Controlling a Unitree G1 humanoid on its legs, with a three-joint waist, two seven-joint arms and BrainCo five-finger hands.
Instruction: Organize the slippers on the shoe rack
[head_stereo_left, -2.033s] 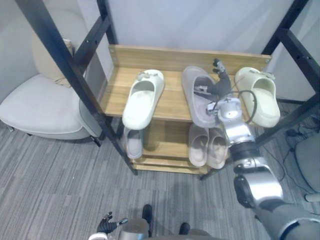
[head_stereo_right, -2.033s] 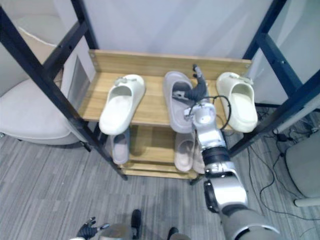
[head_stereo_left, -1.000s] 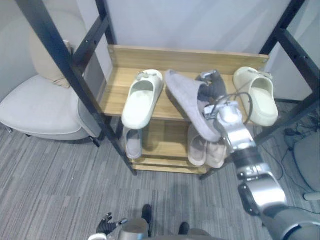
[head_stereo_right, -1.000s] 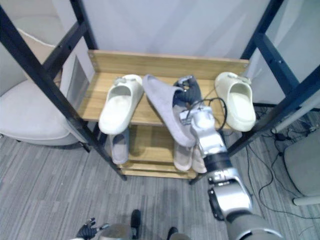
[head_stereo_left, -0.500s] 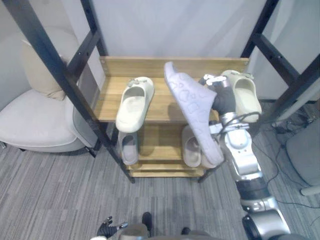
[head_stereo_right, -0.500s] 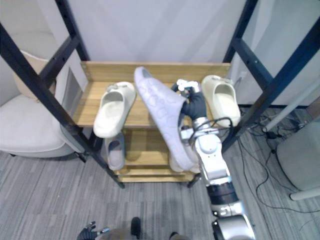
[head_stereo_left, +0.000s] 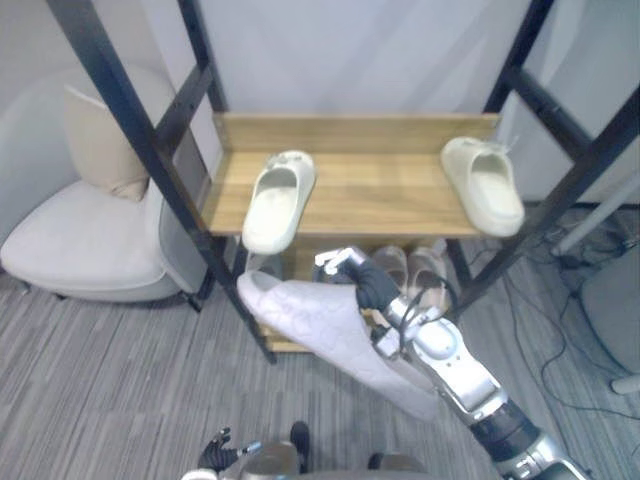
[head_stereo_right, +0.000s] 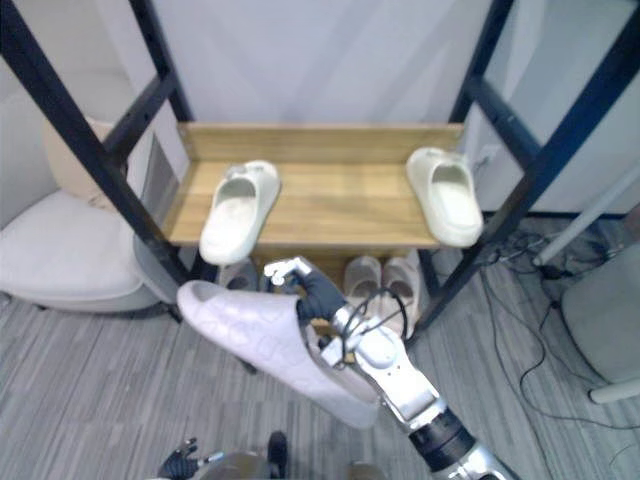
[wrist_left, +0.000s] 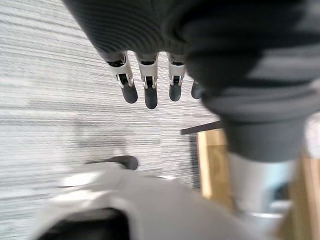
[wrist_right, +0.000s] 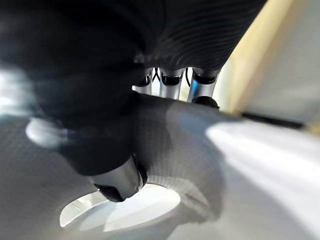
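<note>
grey carpeted floor (head_stereo_left: 100, 380) lay under everything. a wooden rack (head_stereo_left: 360, 190) in a black frame stood against the wall, with a pale chair (head_stereo_left: 80, 240) just to its left. in front of the rack, low over the floor and clear of both shelves, hung the grey slipper (head_stereo_left: 320, 325), tilted on its side, its toe pointing left. two cream slippers sat well apart on the top shelf, one at the left (head_stereo_left: 277, 200) overhanging the front edge, one at the right (head_stereo_left: 485, 185). a beige pair (head_stereo_left: 410, 270) stood side by side on the lower shelf. the right hand (head_stereo_left: 368, 287) gripped the grey slipper, its fingers (wrist_right: 172, 85) and thumb curled round the strap. the left hand (wrist_left: 149, 92) hung low over the floor, its fingers straight and holding nothing.
</note>
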